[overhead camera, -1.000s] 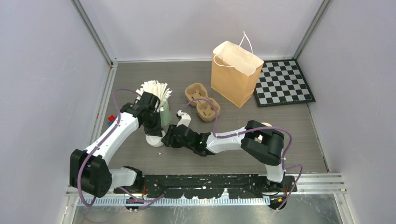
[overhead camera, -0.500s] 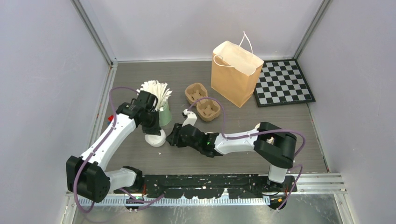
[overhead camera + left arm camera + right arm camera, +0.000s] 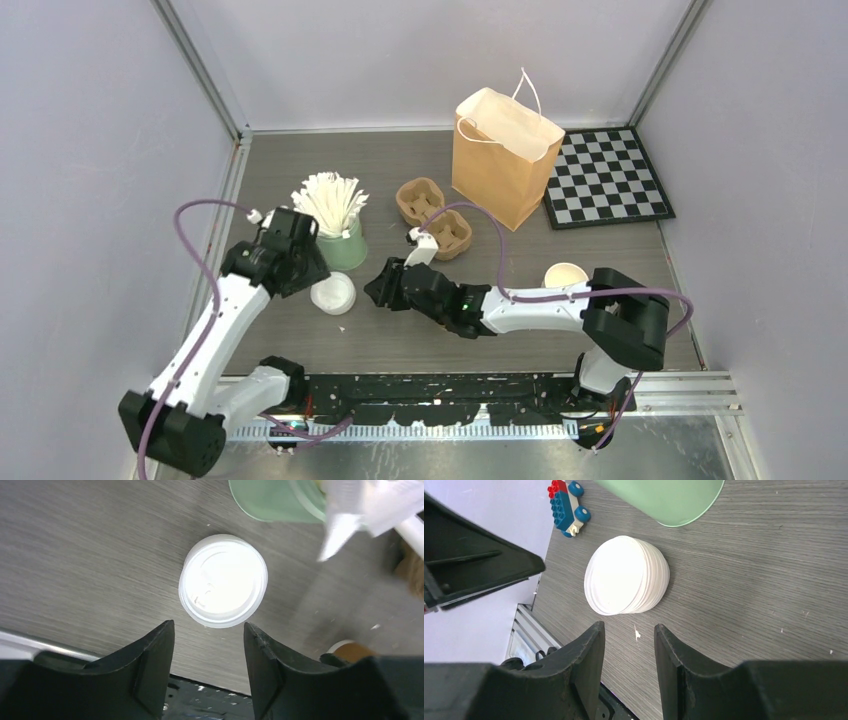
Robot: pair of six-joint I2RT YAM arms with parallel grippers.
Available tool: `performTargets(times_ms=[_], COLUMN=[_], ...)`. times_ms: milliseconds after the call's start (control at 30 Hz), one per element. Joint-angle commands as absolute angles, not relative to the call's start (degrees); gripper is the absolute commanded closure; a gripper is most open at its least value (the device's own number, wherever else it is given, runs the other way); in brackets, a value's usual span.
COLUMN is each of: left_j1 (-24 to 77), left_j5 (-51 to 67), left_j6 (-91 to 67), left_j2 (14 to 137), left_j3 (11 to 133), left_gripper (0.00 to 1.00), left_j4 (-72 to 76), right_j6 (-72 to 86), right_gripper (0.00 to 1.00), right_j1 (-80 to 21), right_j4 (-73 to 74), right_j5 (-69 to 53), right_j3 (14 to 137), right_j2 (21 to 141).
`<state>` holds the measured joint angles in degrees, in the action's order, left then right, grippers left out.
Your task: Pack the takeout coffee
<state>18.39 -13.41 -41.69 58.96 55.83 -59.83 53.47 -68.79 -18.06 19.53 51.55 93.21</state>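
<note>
A stack of white lids [image 3: 333, 293] lies on the table in front of the green cup. My left gripper [image 3: 303, 272] hovers just left of and above the lid stack [image 3: 222, 580], open, with nothing between its fingers. My right gripper [image 3: 378, 292] is low over the table just right of the lid stack [image 3: 626, 575], open and empty too. The takeout coffee cup [image 3: 565, 277], a small brown paper cup with its white inside showing and no lid on it, stands far right, by the right arm's elbow.
A green cup [image 3: 343, 245] of white sticks stands behind the lids. A pulp cup carrier [image 3: 433, 215], a brown paper bag [image 3: 503, 160] and a checkerboard [image 3: 605, 180] are at the back. A small toy car [image 3: 566, 502] sits by the left wall.
My left gripper was shut down at the lid stack; it has opened and pulled up and back to the left. The right arm moved to the right, uncovering the paper cup.
</note>
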Motion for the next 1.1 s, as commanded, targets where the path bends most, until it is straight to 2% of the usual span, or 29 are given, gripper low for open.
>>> performTargets(times_ms=[0, 100, 200, 367, 467, 800, 1067], left_j1=[17.43, 15.88, 14.32, 11.74, 10.91, 10.03, 8.18], left_j5=[-18.55, -16.47, -12.26, -5.89, -5.75, -9.56, -9.12], left_j6=[-57.60, -65.50, -70.86, -72.45, -73.69, -72.77, -72.25], left_j2=[52.80, 52.68, 54.63, 55.02, 53.47, 47.88, 49.14], left_j3=[53.38, 53.04, 52.28, 46.61, 44.59, 42.01, 39.48], left_gripper=[0.45, 0.46, 0.52, 0.66, 0.69, 0.60, 0.61], left_j4=[-63.49, -68.08, -71.75, -66.37, -64.79, -57.01, -53.97], right_j6=[51.86, 51.32, 50.79, 50.12, 49.93, 49.21, 49.75], right_gripper=[0.54, 0.54, 0.54, 0.54, 0.54, 0.54, 0.54], right_j1=[-69.05, -69.08, -69.08, -69.11, -69.26, -69.27, -69.43], right_j4=[-18.33, -17.91, -17.29, -16.70, -16.41, -15.56, -16.76], right_j5=[22.91, 23.73, 24.30, 24.82, 25.11, 25.54, 25.11], right_j3=[51.18, 50.52, 50.28, 50.12, 49.93, 49.97, 50.40], right_j2=[89.45, 88.10, 86.96, 85.76, 85.52, 84.99, 85.85])
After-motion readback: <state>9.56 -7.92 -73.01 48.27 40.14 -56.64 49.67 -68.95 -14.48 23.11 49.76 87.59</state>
